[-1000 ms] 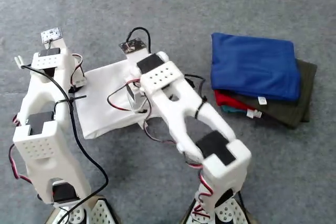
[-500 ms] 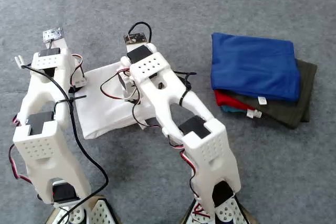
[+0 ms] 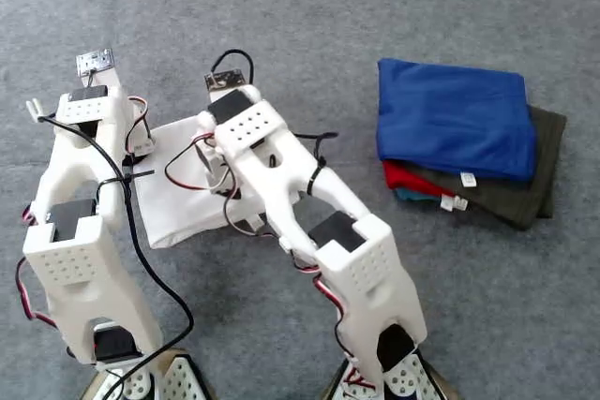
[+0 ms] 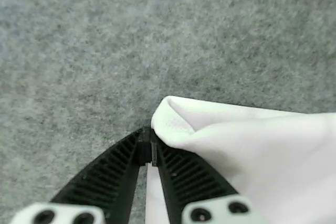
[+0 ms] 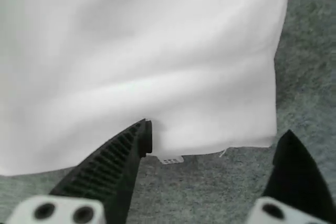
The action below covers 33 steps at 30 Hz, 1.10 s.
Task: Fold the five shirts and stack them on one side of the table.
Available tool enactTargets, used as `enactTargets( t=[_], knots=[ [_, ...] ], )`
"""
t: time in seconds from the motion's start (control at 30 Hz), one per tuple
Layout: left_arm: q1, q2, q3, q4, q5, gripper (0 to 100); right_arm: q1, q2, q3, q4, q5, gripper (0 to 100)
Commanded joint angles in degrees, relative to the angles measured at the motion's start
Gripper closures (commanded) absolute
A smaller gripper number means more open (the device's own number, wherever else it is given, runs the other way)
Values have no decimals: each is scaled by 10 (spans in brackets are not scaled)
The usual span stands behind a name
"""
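Grey felt-covered bench (image 3: 375, 16) is carrying a partly folded white shirt (image 3: 173, 208) lying left of the middle under both arms. It is well apart from the stack of folded shirts (image 3: 455, 119) sitting on the right side, blue one on top. Left claw (image 4: 148, 148) is clenching a bunched corner of the white shirt, while right claw (image 5: 218, 129) is hanging released, fingers spread just over the shirt's edge by the tag (image 5: 169, 159). Cloth is looking light, soft and floppy, likely sagging and unfolding if lifted by one point, so pinching all layers together at two corners along the edge is probably the safest hold.
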Motion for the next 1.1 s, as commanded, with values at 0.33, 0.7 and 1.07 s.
enactTargets(
  t=[0.33,0.7,1.07],
  knots=[
    [-16,-4,-11,9,-4,971,10,72,-22,-32,-21,617],
    [-19,-4,-11,9,-4,971,11,103,-34,-19,1,909],
    [-20,-4,-11,10,-4,971,41,104,-51,24,17,914]
  ],
)
